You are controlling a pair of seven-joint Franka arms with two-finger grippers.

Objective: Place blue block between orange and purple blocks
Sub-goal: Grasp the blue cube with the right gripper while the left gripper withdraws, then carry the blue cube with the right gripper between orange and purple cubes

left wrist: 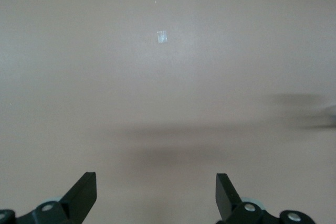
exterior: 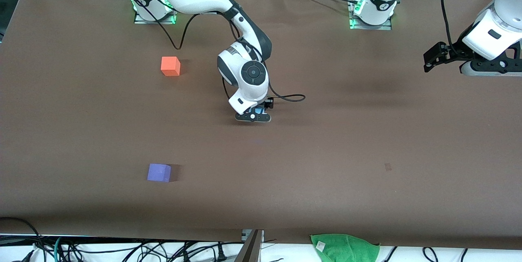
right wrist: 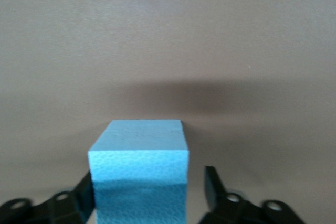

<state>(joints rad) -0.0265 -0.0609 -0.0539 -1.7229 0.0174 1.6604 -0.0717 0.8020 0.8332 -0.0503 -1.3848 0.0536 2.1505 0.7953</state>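
Sky-blue and matte, the blue block [right wrist: 139, 169] sits between the fingers of the right gripper [exterior: 253, 116], low over the middle of the brown table [exterior: 367, 131]. In the right wrist view one finger [right wrist: 84, 195] lies against the block's side, while a narrow gap shows between the block and the other finger, so the grip looks not quite closed on it; whether the block rests on the table or is lifted a little I cannot tell. In the front view the block is almost wholly hidden under the wrist, with only a sliver of blue showing.

The orange block [exterior: 170, 66] stands toward the right arm's end of the table, farther from the front camera, and the purple block [exterior: 159, 172] stands nearer to that camera; the two are well apart. Both are plain cubes with dull, foam-like faces, and the blue one has a fine pebbled grain.

The left gripper [left wrist: 156, 195] waits over bare table at the left arm's end, its fingers spread wide and holding nothing.
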